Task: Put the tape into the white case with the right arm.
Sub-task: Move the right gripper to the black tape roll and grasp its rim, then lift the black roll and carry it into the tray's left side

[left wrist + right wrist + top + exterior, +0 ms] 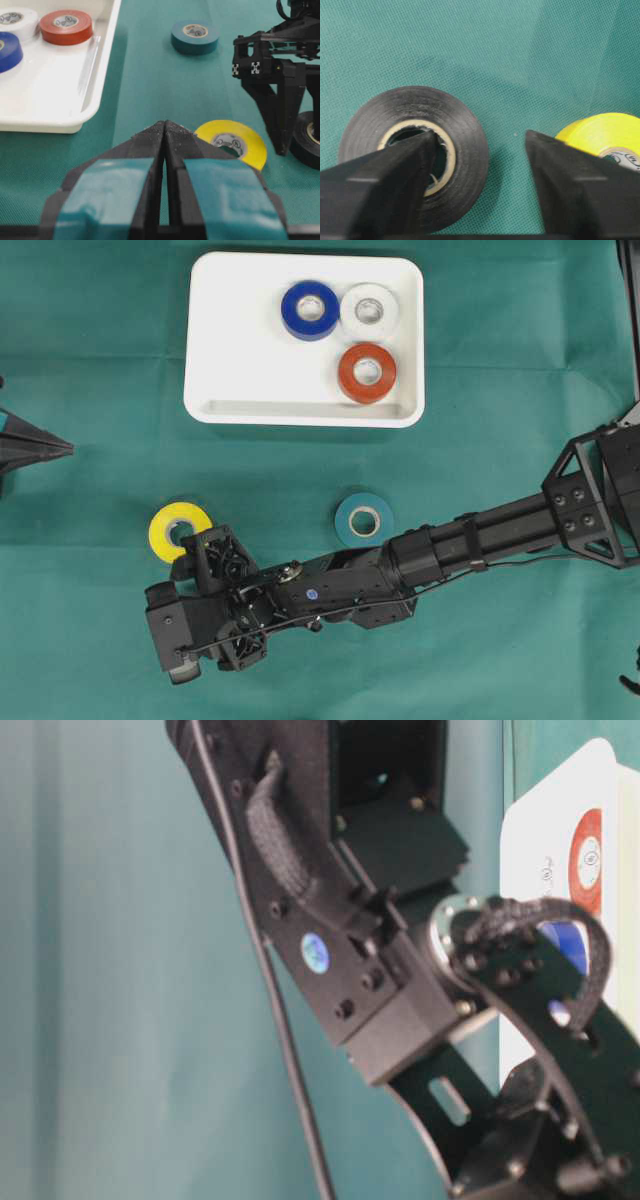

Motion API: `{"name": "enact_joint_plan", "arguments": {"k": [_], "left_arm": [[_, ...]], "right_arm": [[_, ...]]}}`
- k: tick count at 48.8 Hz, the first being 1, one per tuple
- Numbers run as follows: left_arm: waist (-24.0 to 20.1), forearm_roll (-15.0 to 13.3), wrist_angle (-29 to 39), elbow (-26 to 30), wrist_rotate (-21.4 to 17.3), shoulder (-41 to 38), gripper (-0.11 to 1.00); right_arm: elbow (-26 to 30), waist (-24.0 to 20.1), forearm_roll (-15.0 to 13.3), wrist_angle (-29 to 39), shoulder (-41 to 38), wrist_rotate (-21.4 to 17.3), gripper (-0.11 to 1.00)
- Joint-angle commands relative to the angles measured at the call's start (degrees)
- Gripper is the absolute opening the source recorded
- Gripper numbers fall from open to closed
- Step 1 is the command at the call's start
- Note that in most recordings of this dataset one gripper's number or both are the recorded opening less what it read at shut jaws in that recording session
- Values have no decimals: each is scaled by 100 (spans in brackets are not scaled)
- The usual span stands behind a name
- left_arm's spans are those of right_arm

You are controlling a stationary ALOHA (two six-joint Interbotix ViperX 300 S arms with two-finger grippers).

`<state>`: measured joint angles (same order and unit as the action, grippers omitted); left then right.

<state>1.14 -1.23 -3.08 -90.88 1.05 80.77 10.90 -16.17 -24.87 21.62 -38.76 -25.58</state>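
**Three rolls in the case, three on the cloth**

Three tape rolls lie flat inside the white case (240,360): a blue roll (310,310), a white roll (370,310) and a red roll (367,372), grouped toward its right side. On the green worktop (100,640) below the case sit a teal roll (364,520) and a yellow roll (179,530), well apart from each other.

The right arm (480,535) reaches across from the right edge, its gripper (477,150) lowered over a black roll (415,155) just beside the yellow one. One finger (395,175) dips into the black roll's core hole and the other (570,175) stands outside its wall, with bare cloth showing between that finger and the roll, so the gripper is spread and straddles the wall without pinching it.

The left gripper (165,131) rests at the left edge, its two tips pressed together and holding nothing, pointing right over bare cloth.
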Motion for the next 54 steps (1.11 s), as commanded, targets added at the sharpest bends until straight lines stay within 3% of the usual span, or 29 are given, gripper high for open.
{"name": "enact_joint_plan", "arguments": {"k": [1,4,8,31,54], "left_arm": [[9,-18,-62,62,0,-44,0],[9,-9,-79,53,-9,-44,0],[9,-9,-88,44,0,-44,0],[9,-18,-97,35,-9,-44,0],[9,-9,-97,35,-9,-44,0]], "right_arm": [[97,70,-9,9,97,-9,19],[97,70,-9,18,97,-9,8],[97,70,-9,18,114,-9,3],[105,44,-9,97,562,-193,2],[105,62,-9,940,1072,-677,0]]}}
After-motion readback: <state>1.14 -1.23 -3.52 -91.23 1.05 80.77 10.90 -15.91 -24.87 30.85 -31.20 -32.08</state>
